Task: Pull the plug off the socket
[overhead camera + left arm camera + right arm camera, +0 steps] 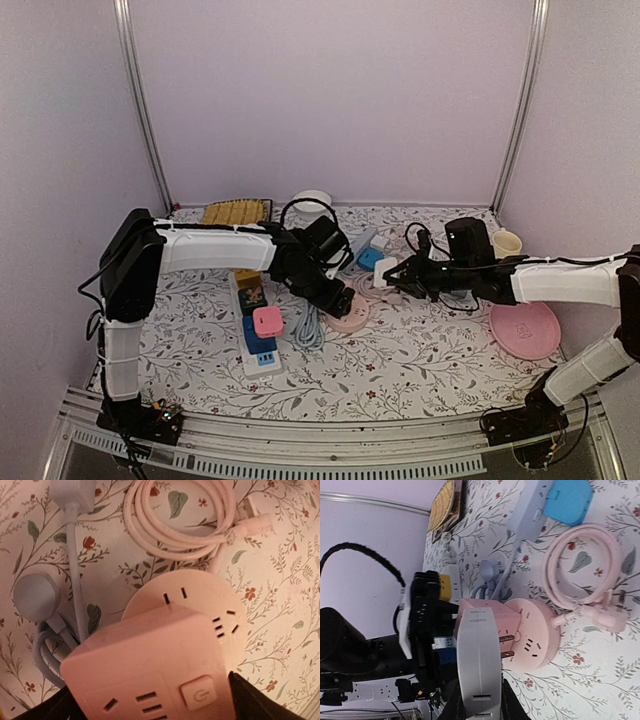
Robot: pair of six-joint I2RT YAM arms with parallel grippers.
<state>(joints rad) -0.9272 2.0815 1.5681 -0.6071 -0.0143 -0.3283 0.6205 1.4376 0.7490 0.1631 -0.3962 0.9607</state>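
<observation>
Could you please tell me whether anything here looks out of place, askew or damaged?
The white plug in the right tool sits short of the pink socket cube held by the left tool: its two metal prongs show bare instead of being buried. Nothing looks spilled or damaged.

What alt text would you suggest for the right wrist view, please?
The right end effector grips a white plug whose two metal prongs are bared, pointing at a pink socket that the left end effector holds on a floral tablecloth. A coiled pink cable lies beside it.
</observation>
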